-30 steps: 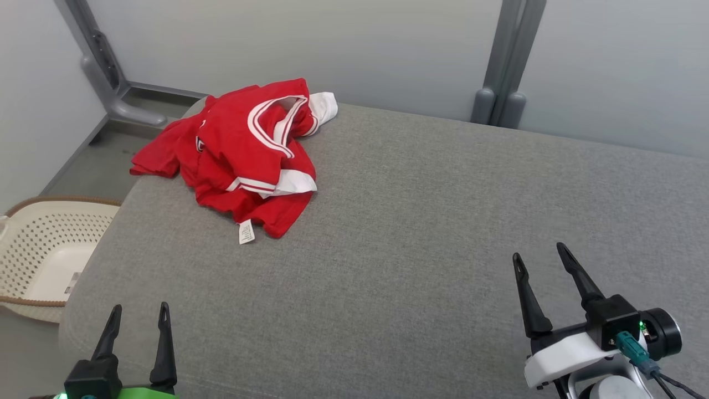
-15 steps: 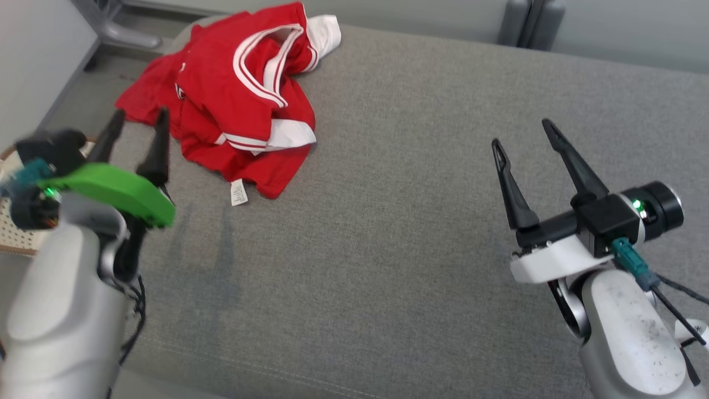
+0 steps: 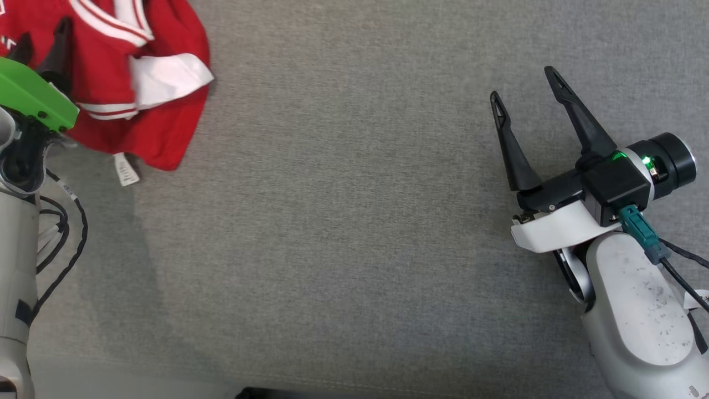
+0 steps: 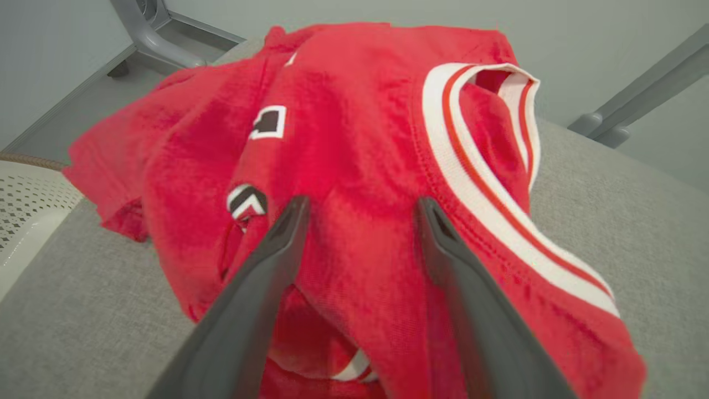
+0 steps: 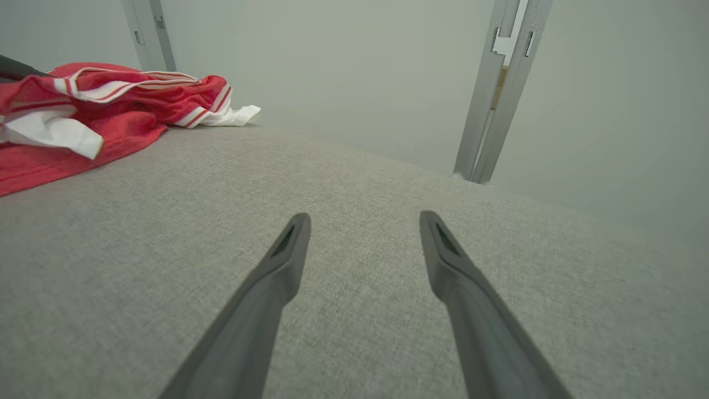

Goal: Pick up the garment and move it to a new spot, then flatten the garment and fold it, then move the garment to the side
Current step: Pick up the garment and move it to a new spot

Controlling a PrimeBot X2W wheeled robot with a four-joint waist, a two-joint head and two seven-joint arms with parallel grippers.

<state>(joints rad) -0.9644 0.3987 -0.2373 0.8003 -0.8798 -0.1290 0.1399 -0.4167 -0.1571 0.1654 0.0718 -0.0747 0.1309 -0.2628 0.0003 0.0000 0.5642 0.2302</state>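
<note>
- The left gripper (image 4: 361,205), parked at the near left edge a second ago, is now reaching out over the garment (image 3: 166,111). Its two fingers are standing wide apart on either side of a red fold, just left of the white-striped collar (image 4: 476,183).
- The wrist view is not showing whether the fingertips are already touching the cloth; they are looking very close to it.
- The garment is lying crumpled at the far left corner of the grey cushion (image 3: 354,221), and it is not shifting. Its slide toward the upper left of the head view is coming from the camera tipping down, not from the cloth moving.
- The right gripper (image 3: 522,84) is hovering over bare cushion on the right, fingers spread and holding nothing, well apart from the garment. It is sitting lower than it was half a second ago.
- For the task, the pick-up is only beginning. Nothing is being lifted yet, and the moving, flattening and folding are all waiting.
- The next move is probably calling for the left fingers to sink in and pinch one fold.
- The heap is lying in several layers, so a grab here may be bunching more than one. The garment's left edge is appearing to droop past the cushion toward the basket (image 4: 22,205).
</note>
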